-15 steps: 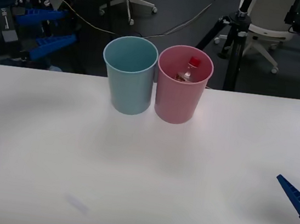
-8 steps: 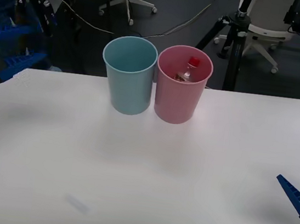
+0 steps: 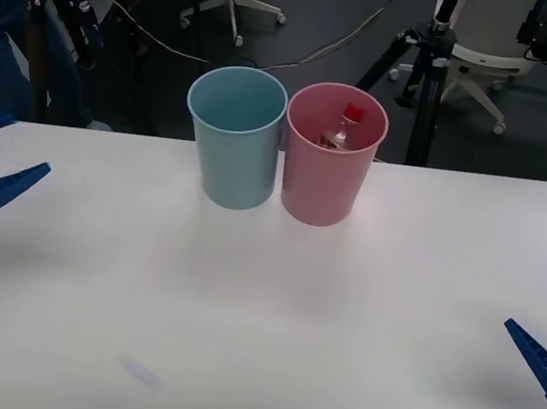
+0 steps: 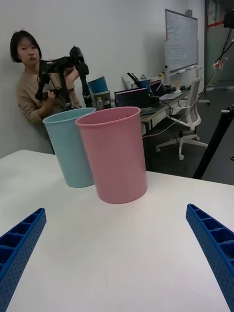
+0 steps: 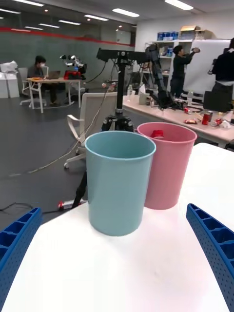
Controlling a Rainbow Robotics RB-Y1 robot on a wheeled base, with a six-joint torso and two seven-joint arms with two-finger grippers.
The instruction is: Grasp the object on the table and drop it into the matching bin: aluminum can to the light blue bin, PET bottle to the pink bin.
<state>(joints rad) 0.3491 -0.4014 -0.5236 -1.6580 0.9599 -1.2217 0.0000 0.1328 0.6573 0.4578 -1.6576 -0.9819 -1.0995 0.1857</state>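
The PET bottle [image 3: 346, 125], clear with a red cap, stands inside the pink bin [image 3: 328, 176] at the back of the white table [image 3: 259, 314]. Touching the pink bin on its left is the light blue bin [image 3: 232, 149], which looks empty. My left gripper [image 3: 29, 142] hangs open over the table's left edge, well left of the bins, with nothing in it. In the left wrist view the light blue bin [image 5: 119, 185] is nearest, and the red cap [image 5: 157, 133] peeks over the pink bin [image 5: 168, 170]. My right gripper [image 3: 533, 304] is open and empty at the table's right edge.
A black tripod [image 3: 432, 74] stands on the floor just behind the pink bin, with office chairs [image 3: 479, 60] farther back. A faint small mark [image 3: 140, 374] lies on the tabletop near the front left.
My left gripper has dropped from up beyond the table's far left corner to high over the left edge. The bins, the bottle and the right gripper have not moved.
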